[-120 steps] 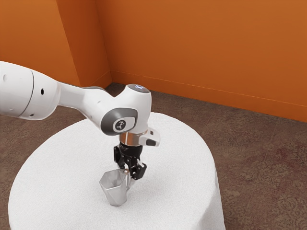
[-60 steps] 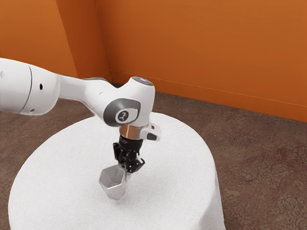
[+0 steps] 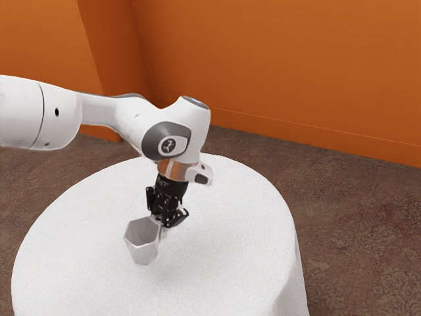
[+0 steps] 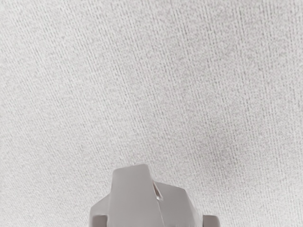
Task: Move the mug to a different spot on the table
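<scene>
The black two-finger gripper [image 3: 164, 219] has its fingers drawn close together on the rim wall of the faceted pale grey mug [image 3: 141, 241], pinching only the side toward the exterior view's right, so the body hangs off to the exterior view's left, tilted, and appears just clear of the cloth. That off-centre pinch is the main risk: the mug's weight could turn it in the grip or let the thin, smooth wall slide out, more so if the arm swings quickly. Carried this low, its bottom corner could catch the round table under white cloth [image 3: 250, 263] and be levered loose. It hangs over about the middle of the table, so a drop here is unlikely to roll it over the edge to the brown floor [image 3: 355, 224] before the orange wall [image 3: 296, 59].
</scene>
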`<state>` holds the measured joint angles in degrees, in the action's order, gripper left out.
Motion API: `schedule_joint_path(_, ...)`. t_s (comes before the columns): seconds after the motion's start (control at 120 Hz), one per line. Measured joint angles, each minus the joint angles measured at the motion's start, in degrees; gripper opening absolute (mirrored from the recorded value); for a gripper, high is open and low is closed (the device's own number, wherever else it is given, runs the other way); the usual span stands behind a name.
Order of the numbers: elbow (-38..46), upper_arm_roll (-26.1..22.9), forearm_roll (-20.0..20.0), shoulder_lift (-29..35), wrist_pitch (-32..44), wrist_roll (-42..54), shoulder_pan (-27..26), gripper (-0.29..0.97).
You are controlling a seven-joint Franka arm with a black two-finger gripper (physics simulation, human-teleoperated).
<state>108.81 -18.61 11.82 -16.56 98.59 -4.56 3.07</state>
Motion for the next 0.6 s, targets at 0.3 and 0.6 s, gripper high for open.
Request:
schedule_joint_path(0.3,-5.6,2.0,-0.1,-3.7,-1.7,6.4,0.2,0.08)
schedule_joint_path(0.6,-11.0,4.7,-0.4,-8.0,-5.3,15.2,0.4,0.08)
